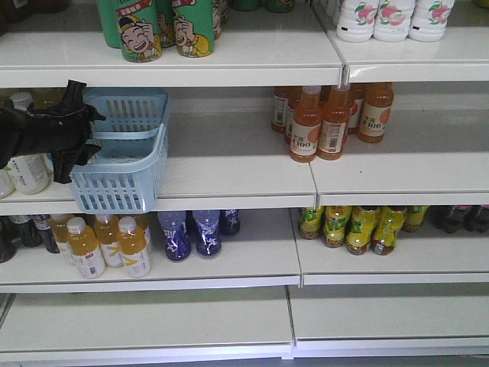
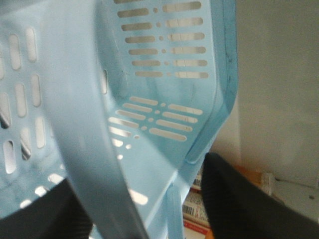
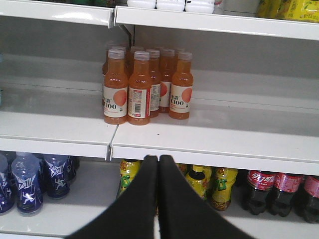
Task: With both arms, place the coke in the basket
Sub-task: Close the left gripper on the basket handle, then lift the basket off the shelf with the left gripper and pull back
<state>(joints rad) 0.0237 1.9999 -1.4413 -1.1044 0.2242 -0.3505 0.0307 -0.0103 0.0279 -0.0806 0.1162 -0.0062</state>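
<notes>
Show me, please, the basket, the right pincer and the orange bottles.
basket (image 1: 114, 191), front view, slotted front wall.
right pincer (image 3: 158, 160), right wrist view, between its touching fingertips.
orange bottles (image 1: 333, 138), front view, front bottle's label.

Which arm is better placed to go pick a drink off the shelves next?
Right. The right gripper is empty, jaws together, facing the shelves. The left gripper is busy at the basket, jaws straddling its handle.
</notes>
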